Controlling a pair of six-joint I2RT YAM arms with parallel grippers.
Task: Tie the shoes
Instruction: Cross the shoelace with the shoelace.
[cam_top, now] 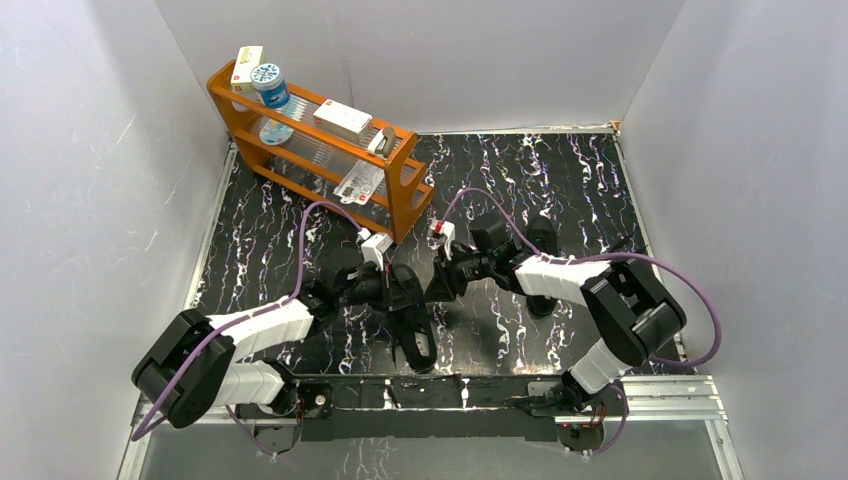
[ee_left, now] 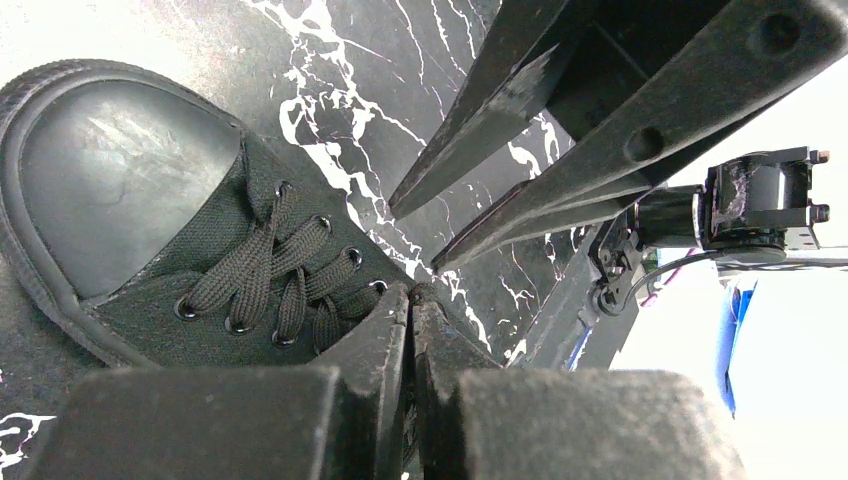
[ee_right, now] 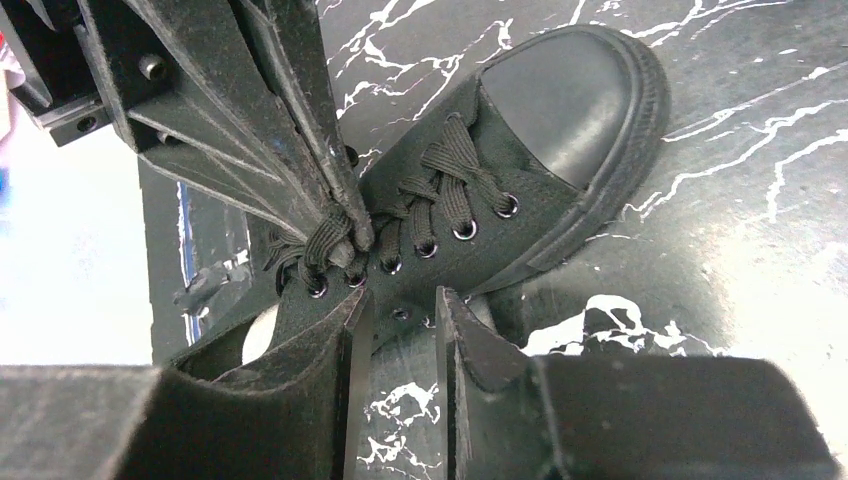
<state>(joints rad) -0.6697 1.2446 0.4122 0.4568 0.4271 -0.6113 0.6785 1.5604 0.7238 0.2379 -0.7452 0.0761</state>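
Black and mid-knot: clenching the lace (ee_right: 320,250) in left gripper (ee_right: 348,237), right gripper (ee_right: 400,296) released beside the shoe (ee_right: 560,90); next, close it on lace.

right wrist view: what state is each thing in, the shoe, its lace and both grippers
black sneaker, upright on the table, laced, no bow visible
lace, pinched near the top eyelets
left gripper, shut on lace
right gripper, open, nothing between its fingers

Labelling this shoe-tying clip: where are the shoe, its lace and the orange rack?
shoe (ee_right: 560,90), right wrist view, toe cap.
lace (ee_right: 452,162), right wrist view, crossed lacing over the tongue.
orange rack (cam_top: 403,215), top external view, right end panel.
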